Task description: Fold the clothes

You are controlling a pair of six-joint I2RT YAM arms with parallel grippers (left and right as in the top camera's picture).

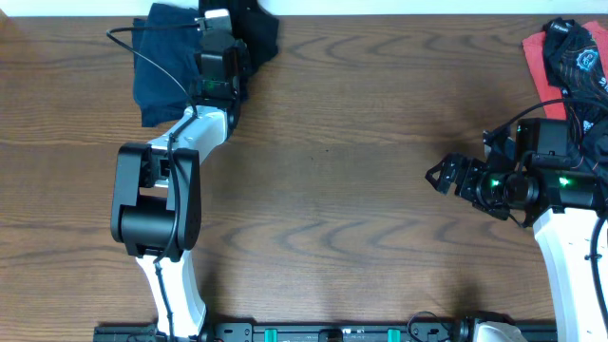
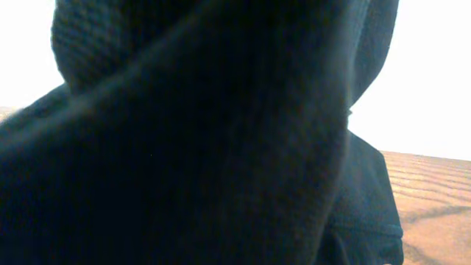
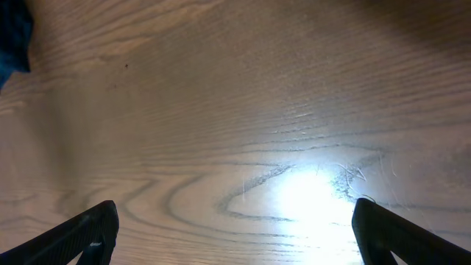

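A dark navy and black shirt lies bunched at the table's far left corner. My left gripper is raised well above the table over this bundle and is shut on a fold of it. In the left wrist view the dark fabric fills nearly the whole frame and hides the fingers. More clothes, coral-red and black with a printed pattern, are heaped at the far right edge. My right gripper hovers open over bare wood left of that heap, its fingertips spread wide with nothing between them.
The brown wooden table stretches between the two arms. The left arm's black elbow housing stands over the left half. A cable loops across the dark shirt. The table's far edge runs just behind both heaps.
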